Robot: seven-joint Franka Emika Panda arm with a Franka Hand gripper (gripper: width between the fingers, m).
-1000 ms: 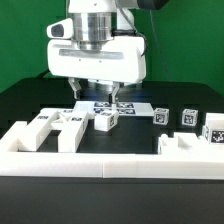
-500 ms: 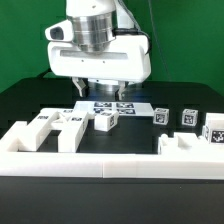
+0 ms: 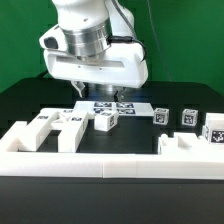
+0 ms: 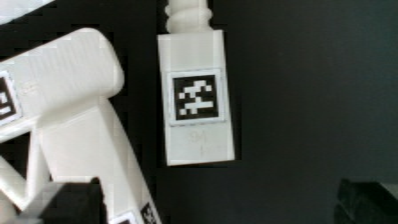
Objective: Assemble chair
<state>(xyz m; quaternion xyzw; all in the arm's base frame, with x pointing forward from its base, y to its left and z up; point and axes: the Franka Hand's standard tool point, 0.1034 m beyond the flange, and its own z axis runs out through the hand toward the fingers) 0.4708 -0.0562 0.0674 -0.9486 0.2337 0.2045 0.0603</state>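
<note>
the arm (image 3: pixel 95 45) has tilted toward the exterior view's left; fingers (image 3: pixel 80 90) spread, empty, above chair parts (image 3: pixel 106 120).

Light seems to fall bright and even from above in the exterior view, so the white wall (image 3: pixel 110 160) nearest that camera is almost washed out, and only soft shadows lie on the black table (image 3: pixel 20 100) under the parts. My wrist camera is softer: the tagged leg (image 4: pixel 196 135) reads fairly crisp, while the panel (image 4: pixel 80 100) beside it blurs and glares pale.
</note>
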